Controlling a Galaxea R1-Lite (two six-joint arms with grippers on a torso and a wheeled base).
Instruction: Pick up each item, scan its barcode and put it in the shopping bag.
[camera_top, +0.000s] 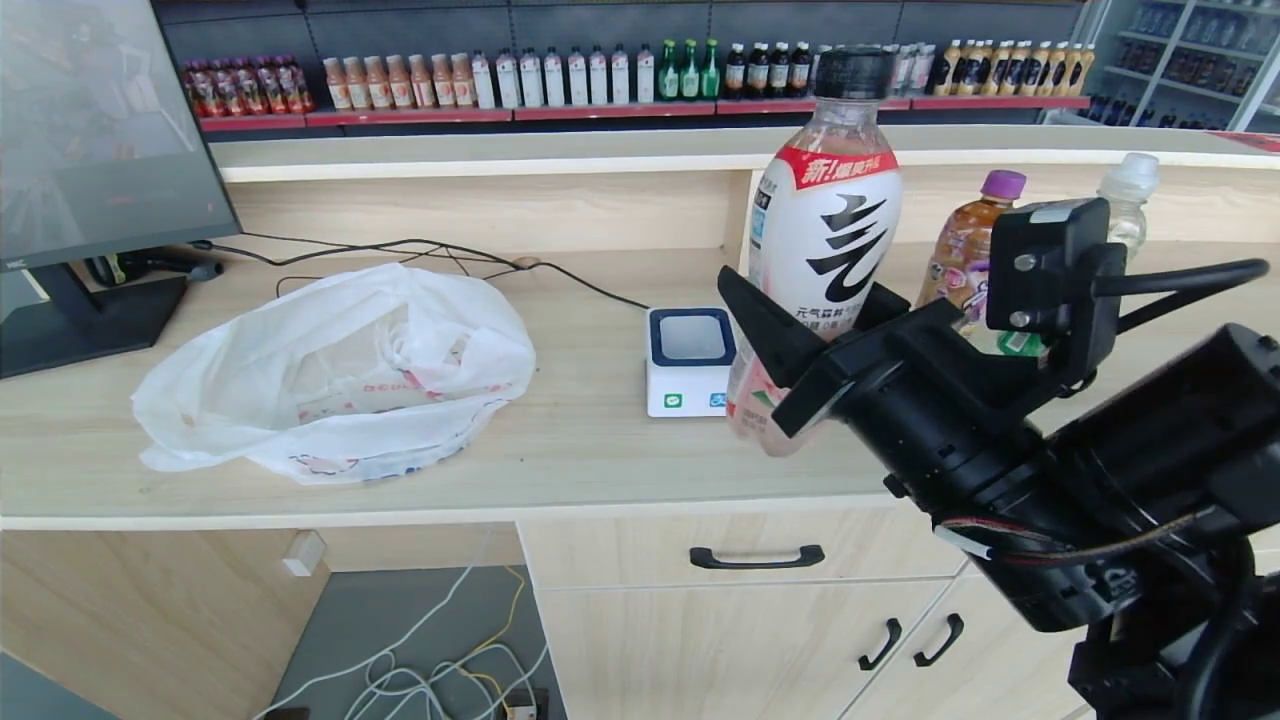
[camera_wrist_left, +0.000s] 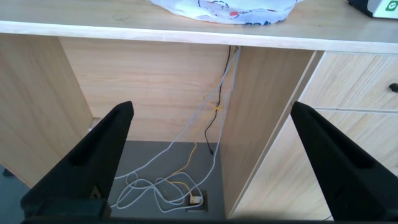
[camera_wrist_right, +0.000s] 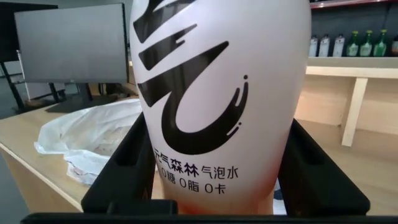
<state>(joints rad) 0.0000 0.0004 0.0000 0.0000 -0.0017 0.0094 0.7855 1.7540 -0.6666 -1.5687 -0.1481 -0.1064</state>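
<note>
One white bottle (camera_top: 825, 220), held just beside the scanner (camera_top: 690, 360), sits clamped low in the right gripper (camera_top: 812, 335) and is probably heavy and slippery, while the left gripper (camera_wrist_left: 211, 109) gapes.

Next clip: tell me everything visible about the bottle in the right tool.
The bottle is clear plastic with a black cap, a white wrap bearing a black brushstroke mark, a red band at the shoulder and pinkish liquid at the base. It stands near upright, gripped low on its body from both sides by the right tool. It is just right of the white scanner, over the wooden counter.
</note>
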